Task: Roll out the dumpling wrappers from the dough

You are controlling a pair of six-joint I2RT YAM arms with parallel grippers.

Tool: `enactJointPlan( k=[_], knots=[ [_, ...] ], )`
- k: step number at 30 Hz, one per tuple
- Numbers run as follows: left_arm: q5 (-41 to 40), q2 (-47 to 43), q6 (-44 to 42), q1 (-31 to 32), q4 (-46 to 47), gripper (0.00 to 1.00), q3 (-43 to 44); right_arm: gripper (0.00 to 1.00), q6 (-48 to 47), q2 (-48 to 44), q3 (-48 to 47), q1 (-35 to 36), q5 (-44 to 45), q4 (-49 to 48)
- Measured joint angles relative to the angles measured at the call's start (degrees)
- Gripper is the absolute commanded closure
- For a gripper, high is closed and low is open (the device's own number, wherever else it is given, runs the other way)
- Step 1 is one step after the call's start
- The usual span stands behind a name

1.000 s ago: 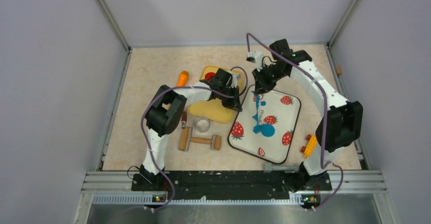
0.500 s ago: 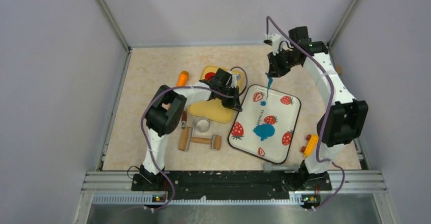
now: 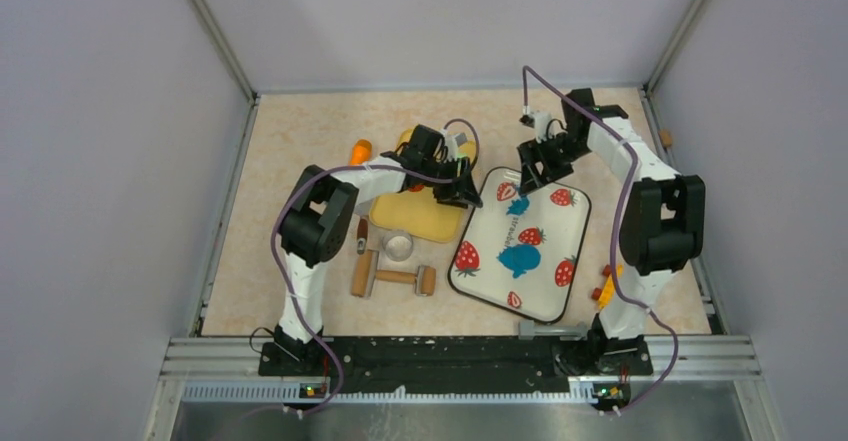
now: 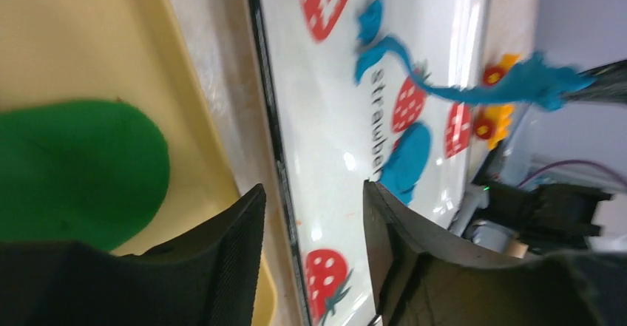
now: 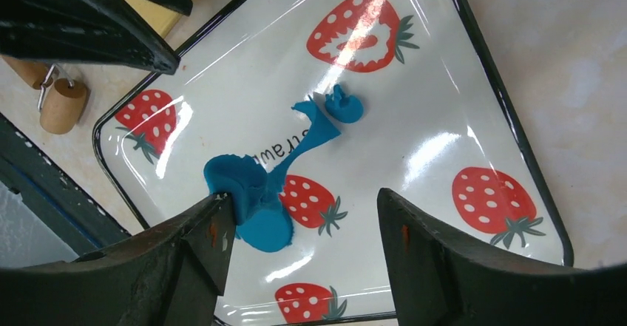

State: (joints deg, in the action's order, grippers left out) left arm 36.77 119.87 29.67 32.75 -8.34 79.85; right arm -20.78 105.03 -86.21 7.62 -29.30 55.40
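Observation:
A white strawberry tray point(image 3: 585, 223) point(image 5: 429, 111) point(image 4: 325, 104) holds the blue dough. A round flat blue dough piece point(image 3: 527, 257) point(image 5: 272, 231) point(image 4: 408, 156) lies mid-tray with a ragged bit beside it. My right gripper point(image 3: 525, 176) point(image 5: 303, 200) hangs open over the tray's far corner. A thin dough strip point(image 5: 310, 137) point(image 4: 458, 89) sticks to its left finger and stretches toward a small scrap point(image 5: 344, 106) point(image 3: 517, 204). My left gripper point(image 3: 458, 189) point(image 4: 313, 193) is open, with the tray's left rim showing between its jaws.
A yellow board point(image 3: 420, 219) point(image 4: 111, 45) with a green disc point(image 4: 74, 171) lies left of the tray. Nearer lie a metal ring cutter point(image 3: 399, 246), a wooden roller point(image 3: 398, 277) and a wooden stick point(image 3: 358, 273). An orange tool point(image 3: 360, 151) and an orange toy piece point(image 3: 605, 286) sit further out.
Both grippers have opened. The right one, which had pulled the dough strip up and away, came back down over the tray's far corner. The left gripper shifted slightly toward the far side.

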Motion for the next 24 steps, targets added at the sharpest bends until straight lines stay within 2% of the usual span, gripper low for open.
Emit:
enactJointPlan(
  k=[3,5,8,12,17,24],
  knots=[
    [2.8,0.0,2.0,-1.4,1.0,0.31,3.3,0.24,-1.8,0.0,-0.2,-0.3,-1.0,0.1],
    [5.1,0.0,4.8,-2.2,3.8,0.27,5.8,0.23,-4.1,-0.1,0.0,-0.3,-1.4,-0.1],
    [8.8,0.0,12.2,-2.9,11.5,0.26,7.9,0.22,-8.6,-2.3,2.3,-0.3,-1.9,-3.4],
    [12.6,1.6,20.9,-2.6,19.0,0.25,8.1,0.18,-15.8,-10.1,9.9,-0.2,-2.0,-10.3],
    [14.4,7.0,25.4,-1.1,19.7,0.24,11.6,0.18,-24.0,-17.6,15.8,2.2,0.1,-18.8],
    [14.4,9.1,26.2,2.0,18.6,0.24,14.7,0.18,-28.8,-17.9,16.6,6.4,3.3,-24.5]
  ],
)
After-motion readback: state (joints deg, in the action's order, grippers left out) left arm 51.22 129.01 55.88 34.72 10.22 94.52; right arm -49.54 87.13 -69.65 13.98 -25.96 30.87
